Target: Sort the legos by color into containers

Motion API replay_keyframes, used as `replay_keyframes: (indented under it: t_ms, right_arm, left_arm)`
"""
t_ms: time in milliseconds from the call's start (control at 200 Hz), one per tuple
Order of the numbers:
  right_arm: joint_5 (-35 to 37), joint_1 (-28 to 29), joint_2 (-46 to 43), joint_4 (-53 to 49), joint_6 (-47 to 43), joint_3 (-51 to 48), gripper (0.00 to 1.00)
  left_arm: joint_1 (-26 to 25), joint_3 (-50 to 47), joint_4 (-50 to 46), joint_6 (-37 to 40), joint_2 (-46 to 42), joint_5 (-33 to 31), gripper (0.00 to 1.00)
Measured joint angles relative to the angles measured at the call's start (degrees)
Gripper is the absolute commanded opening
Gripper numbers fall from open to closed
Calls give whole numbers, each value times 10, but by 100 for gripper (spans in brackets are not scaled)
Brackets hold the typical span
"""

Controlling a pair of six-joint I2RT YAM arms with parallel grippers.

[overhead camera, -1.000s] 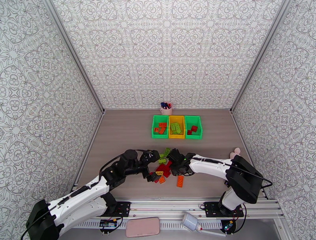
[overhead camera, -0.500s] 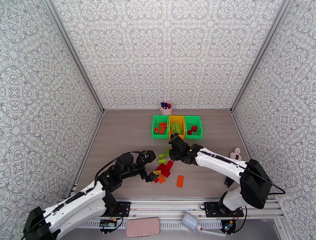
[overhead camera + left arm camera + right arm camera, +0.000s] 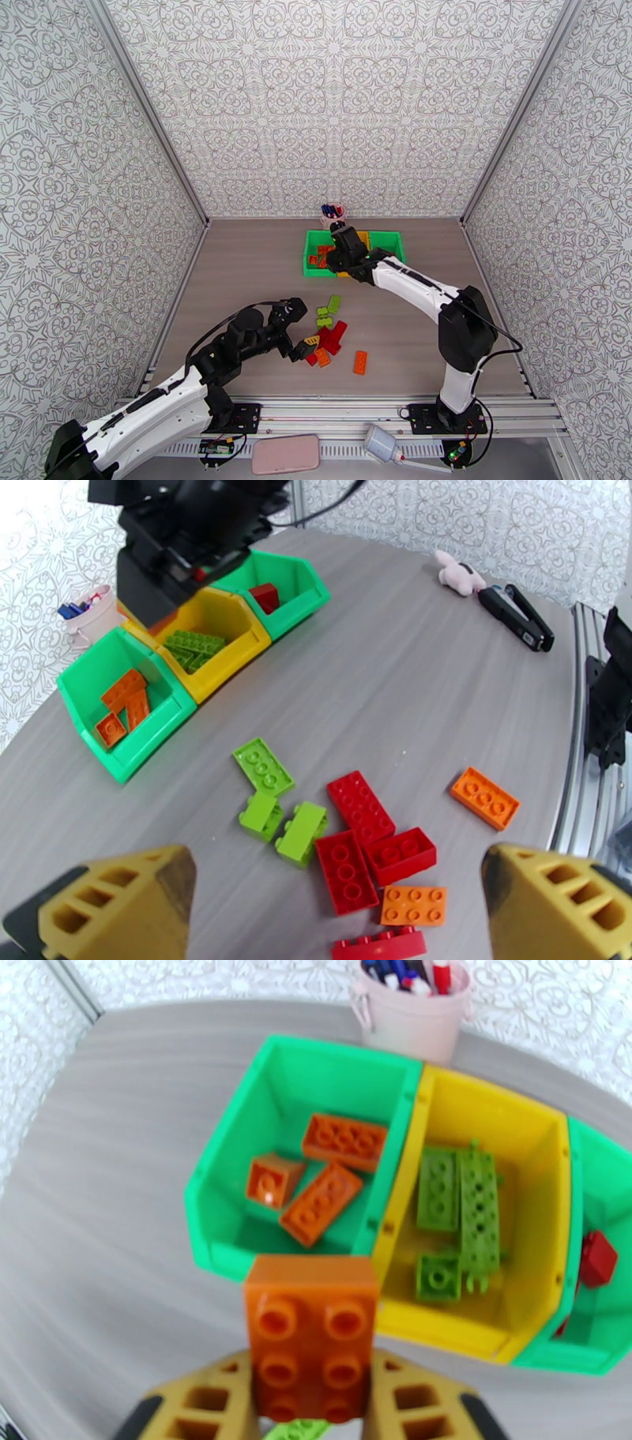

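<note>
While your right gripper clamps an orange brick by its two smooth side walls, studs facing the camera, treat it as what it looks to be: light, rigid and slick. It should not crush, but it could twist or slip out if knocked, so a flat pinch across the plain sides, never over the studs, is probably the safest hold. The brick hangs above the near rim of the left green bin, which holds three orange pieces, at the far edge of the tabletop.

The yellow bin touches it on the right and holds light green bricks, so a drop drifting that way would likely land in the wrong colour. Beyond that sits the right green bin with red ones. A pink pen cup stands just behind the row, close enough to catch on an overshoot.

Your left gripper is spread wide and empty above the loose legos nearer the near edge. Red, orange and green pieces touch there, so neighbours may shift when you pick. A black stapler and a pink toy lie close together near the right edge.
</note>
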Motion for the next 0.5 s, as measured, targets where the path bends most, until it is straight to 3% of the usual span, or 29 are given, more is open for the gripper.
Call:
replay_keyframes:
  t_ms: [495]
  right_arm:
    - [-23, -25, 178, -20, -13, 200, 19]
  left_arm:
    - [3, -1, 0, -2, 0, -4, 100]
